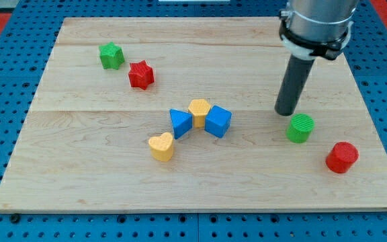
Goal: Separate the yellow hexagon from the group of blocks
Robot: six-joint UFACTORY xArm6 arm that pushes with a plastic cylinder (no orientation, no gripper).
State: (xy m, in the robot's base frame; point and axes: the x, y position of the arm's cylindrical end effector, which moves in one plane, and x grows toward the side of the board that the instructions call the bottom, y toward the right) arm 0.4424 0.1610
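The yellow hexagon [199,108] sits at the board's middle, wedged between a blue triangle [180,123] on its left and a blue cube [218,122] on its right, touching both. A yellow heart [162,146] lies just below-left of the blue triangle. My tip [286,111] rests on the board well to the right of this group, just above-left of a green cylinder [300,128].
A red cylinder [342,157] lies near the board's right edge, lower right. A green star [111,55] and a red star [140,74] lie at the upper left. The wooden board [79,181] rests on a blue perforated table.
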